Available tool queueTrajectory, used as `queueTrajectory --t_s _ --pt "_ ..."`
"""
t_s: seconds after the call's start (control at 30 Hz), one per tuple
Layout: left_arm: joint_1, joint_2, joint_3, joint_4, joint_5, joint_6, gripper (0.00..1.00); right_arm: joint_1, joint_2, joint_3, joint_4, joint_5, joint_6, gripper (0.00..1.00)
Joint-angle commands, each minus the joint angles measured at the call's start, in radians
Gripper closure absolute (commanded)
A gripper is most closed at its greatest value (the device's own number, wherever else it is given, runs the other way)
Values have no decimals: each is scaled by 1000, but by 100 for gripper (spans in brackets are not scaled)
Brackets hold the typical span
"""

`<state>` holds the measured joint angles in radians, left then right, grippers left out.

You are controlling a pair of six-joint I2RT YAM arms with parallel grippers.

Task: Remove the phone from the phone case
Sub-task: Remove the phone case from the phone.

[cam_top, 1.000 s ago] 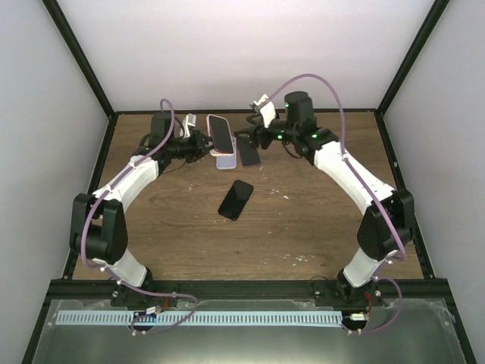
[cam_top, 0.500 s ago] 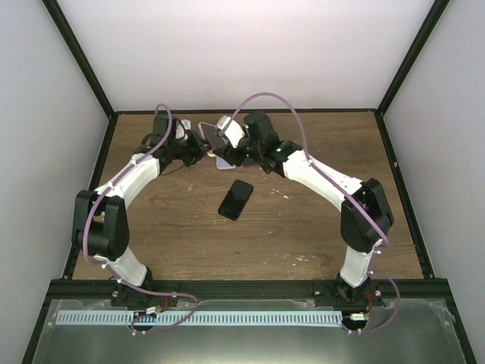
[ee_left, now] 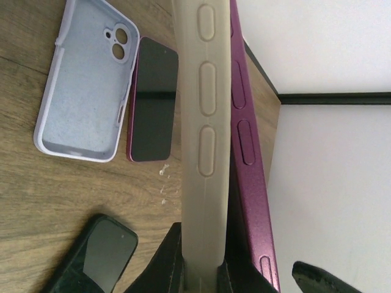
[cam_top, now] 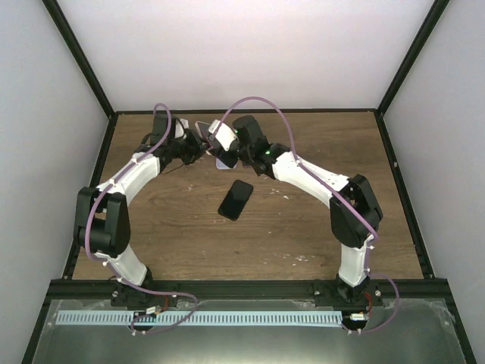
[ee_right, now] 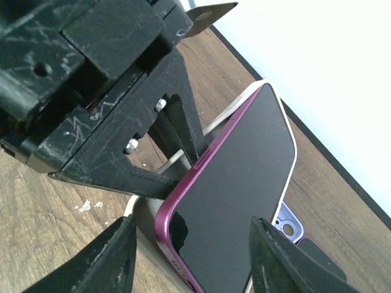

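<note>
My left gripper [ee_left: 201, 259] is shut on the edge of a cream phone case [ee_left: 201, 122] and holds it upright above the table's far side. A magenta phone [ee_left: 247, 140] sits in the case, and its near end stands a little apart from it. In the right wrist view the phone [ee_right: 238, 195] shows its dark screen. My right gripper [ee_right: 192, 259] is open, with one finger on each side of the phone's lower end, not touching it. In the top view both grippers meet at the phone [cam_top: 206, 129].
An empty lilac case [ee_left: 85, 85] and a pink-edged phone [ee_left: 153, 101] lie on the wooden table under the held case. A black phone [cam_top: 236, 199] lies at the table's middle. The back wall is close behind the grippers.
My right arm has swung left to the left gripper, and its open fingers now flank the held phone. The left gripper has tilted the case slightly.
</note>
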<state>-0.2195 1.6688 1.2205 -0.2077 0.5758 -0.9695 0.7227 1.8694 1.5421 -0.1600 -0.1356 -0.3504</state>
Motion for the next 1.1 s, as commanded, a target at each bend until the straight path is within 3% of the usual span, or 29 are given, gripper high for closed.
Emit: queueTrajectory --t_s 0.0,0.13,0.33,0.67,0.8,1.07 --pt "-6 -13 37 49 54 -5 100 -9 10 22 98 174 -15 55" --pt "-6 -12 35 52 58 -2 100 -9 0 -18 197 261 -30 58" --pt "-5 -18 26 68 78 4 100 -10 18 -38 245 259 -78 59" --pt "-5 -18 13 155 172 -1 100 -11 74 -119 490 359 -280 60" --pt "-3 -20 12 157 176 0 100 -14 85 -114 492 364 -276 69" --pt "10 -27 -12 153 169 -6 100 -22 44 -137 524 375 -270 99"
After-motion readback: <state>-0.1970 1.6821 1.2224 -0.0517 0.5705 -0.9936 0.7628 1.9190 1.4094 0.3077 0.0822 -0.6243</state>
